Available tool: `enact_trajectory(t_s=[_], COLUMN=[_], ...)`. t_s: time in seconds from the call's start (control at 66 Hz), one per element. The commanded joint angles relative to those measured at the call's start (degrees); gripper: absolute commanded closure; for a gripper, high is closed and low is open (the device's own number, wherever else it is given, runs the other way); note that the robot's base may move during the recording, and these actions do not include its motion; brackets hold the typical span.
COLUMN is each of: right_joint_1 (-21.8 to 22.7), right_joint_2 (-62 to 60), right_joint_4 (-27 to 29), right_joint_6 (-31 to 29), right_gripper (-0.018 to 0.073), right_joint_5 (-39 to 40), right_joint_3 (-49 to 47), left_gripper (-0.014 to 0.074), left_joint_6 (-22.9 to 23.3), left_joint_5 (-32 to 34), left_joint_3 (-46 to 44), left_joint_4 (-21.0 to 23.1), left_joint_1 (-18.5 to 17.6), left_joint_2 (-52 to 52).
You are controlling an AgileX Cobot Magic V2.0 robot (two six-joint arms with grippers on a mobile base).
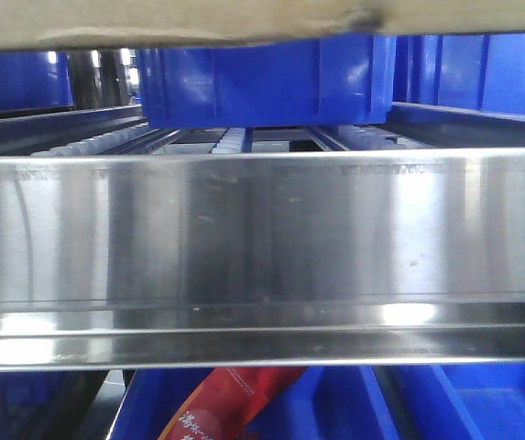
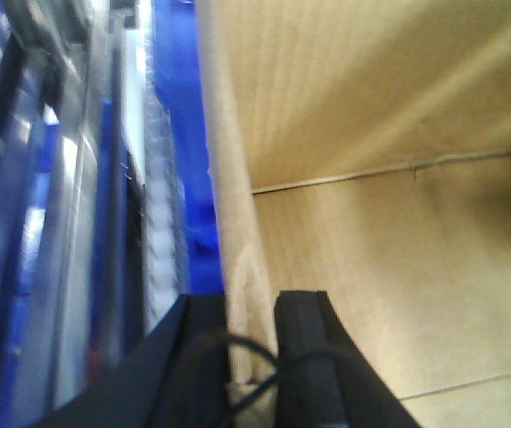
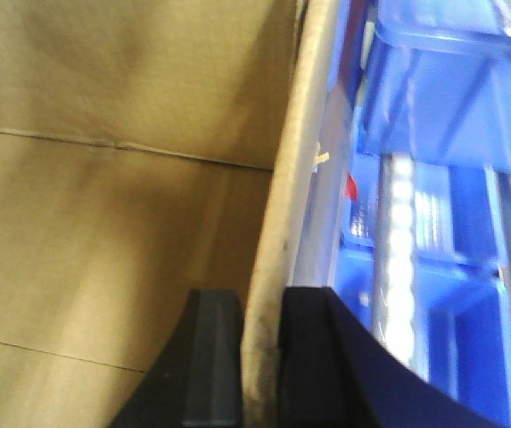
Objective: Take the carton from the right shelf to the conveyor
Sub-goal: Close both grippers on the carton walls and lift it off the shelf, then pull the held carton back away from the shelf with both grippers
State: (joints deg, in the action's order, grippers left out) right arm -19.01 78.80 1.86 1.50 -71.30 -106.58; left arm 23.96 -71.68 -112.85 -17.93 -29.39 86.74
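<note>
The brown carton (image 1: pixel 198 20) shows only as its lower edge along the top of the front view, held above the shiny steel shelf (image 1: pixel 262 238). In the left wrist view my left gripper (image 2: pixel 251 308) is shut on the carton's (image 2: pixel 389 178) left wall, one finger inside the box and one outside. In the right wrist view my right gripper (image 3: pixel 260 308) is shut on the carton's (image 3: pixel 103 178) right wall the same way. The conveyor is out of view.
A blue plastic bin (image 1: pixel 267 82) sits on white rollers (image 1: pixel 230 140) behind the steel rail. More blue bins (image 3: pixel 442 98) and roller tracks (image 3: pixel 396 267) flank the carton. Below the shelf a red packet (image 1: pixel 221 403) lies in another blue bin.
</note>
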Motion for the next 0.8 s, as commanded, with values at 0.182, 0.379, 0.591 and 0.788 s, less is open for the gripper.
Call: enact_trajectory(t_s=[0.182, 0.379, 0.591, 0.788], right_joint_1=[-0.10, -0.10, -0.10, -0.10], right_joint_2=[-10.69, -12.11, -11.99, -11.99], right_joint_4=[2.57, 3.70, 4.56, 4.56], right_joint_6=[-0.49, -0.49, -0.49, -0.49], right_gripper=[0.0629, 0.0629, 0.0629, 0.0629], right_joint_5=[1.58, 4.85, 4.85, 5.49], right_joint_3=[14.79, 17.46, 17.46, 17.46], left_gripper=[0.0613, 0.0613, 0.0613, 0.0613], left_joint_6=[0.67, 0.67, 0.67, 0.67], left_joint_5=[1.71, 1.71, 1.71, 1.71], left_joint_3=[11.84, 13.41, 13.41, 13.41], left_joint_4=[2.08, 2.87, 2.38, 2.38], left_joint_1=[-3.61, -3.61, -3.61, -3.61], left_joint_2=[-6.12, -6.26, -6.26, -6.26])
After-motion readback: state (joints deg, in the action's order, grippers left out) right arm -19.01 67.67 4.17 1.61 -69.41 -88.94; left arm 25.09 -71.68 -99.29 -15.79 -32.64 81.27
